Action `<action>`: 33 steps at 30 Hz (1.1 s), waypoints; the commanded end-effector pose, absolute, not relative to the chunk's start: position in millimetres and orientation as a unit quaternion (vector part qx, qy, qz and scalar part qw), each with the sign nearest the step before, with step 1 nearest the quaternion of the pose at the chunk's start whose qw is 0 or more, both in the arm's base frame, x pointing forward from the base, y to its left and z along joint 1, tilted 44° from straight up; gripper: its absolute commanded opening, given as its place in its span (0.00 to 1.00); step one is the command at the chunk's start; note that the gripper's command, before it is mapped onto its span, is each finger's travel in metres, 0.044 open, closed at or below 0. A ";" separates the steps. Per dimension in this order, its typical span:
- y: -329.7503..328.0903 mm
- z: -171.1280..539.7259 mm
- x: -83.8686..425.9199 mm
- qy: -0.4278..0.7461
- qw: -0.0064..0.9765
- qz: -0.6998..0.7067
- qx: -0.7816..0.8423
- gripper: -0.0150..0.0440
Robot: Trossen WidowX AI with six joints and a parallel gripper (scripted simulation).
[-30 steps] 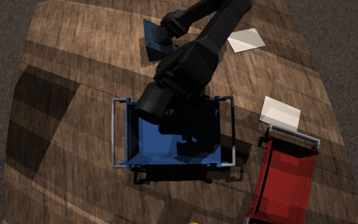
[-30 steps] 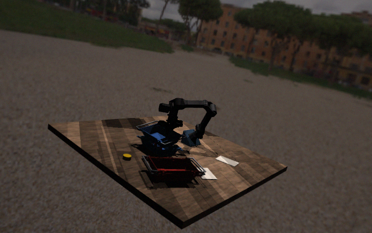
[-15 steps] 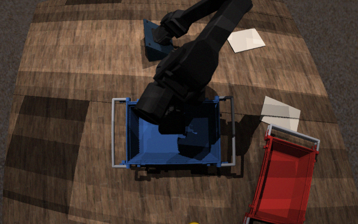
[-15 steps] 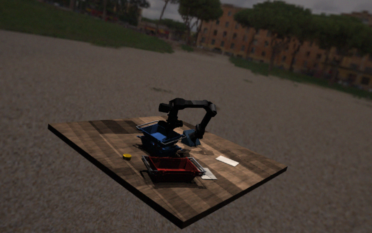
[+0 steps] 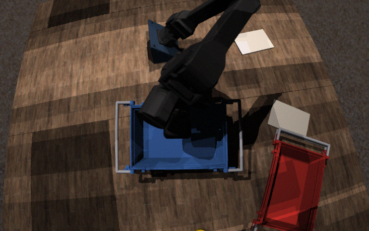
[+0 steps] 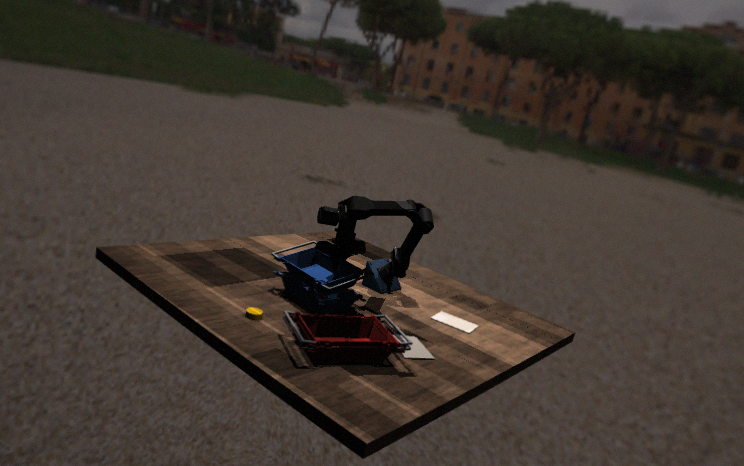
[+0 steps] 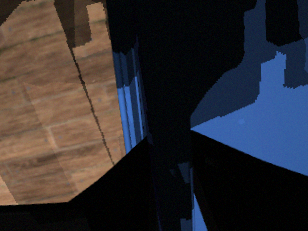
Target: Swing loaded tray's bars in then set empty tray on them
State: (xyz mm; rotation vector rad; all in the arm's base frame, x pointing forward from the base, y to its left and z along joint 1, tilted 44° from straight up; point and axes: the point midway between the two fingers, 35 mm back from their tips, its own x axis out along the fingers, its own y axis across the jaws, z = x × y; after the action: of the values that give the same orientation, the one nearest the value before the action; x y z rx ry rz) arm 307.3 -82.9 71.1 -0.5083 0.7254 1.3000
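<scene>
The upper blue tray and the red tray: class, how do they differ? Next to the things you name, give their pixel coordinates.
The upper blue tray (image 5: 163, 148) (image 6: 318, 271) is blue; the red tray (image 5: 288, 187) (image 6: 348, 354) is red.
The blue one sits above another blue tray (image 6: 315, 296), held by the gripper; the red one stands on the table, ungripped.
Both are open-topped, with grey bars at their ends.

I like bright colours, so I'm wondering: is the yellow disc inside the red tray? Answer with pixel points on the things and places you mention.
No, the yellow disc (image 5: 200, 230) (image 6: 254, 313) lies on the table beside it.

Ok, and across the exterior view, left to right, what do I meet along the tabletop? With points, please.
Yellow disc (image 6: 254, 313) → red tray (image 6: 351, 351) (image 5: 288, 187) → white card (image 6: 454, 321) (image 5: 254, 41) with nothing beside it. The blue trays, arm and other card overlap the red tray's span, so they're left out.
</scene>
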 end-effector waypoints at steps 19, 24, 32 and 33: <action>-73.4 60.8 299.1 0.335 0.700 0.593 -0.217 0.25; -73.4 60.8 299.1 0.335 0.700 0.593 -0.217 0.25; -73.4 60.8 299.1 0.335 0.700 0.593 -0.217 0.25; -73.4 60.8 299.1 0.335 0.700 0.593 -0.217 0.25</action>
State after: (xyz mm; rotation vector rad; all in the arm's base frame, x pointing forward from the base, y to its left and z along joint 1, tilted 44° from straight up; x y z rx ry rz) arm 305.2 -79.2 65.9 -0.5112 0.7218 1.2984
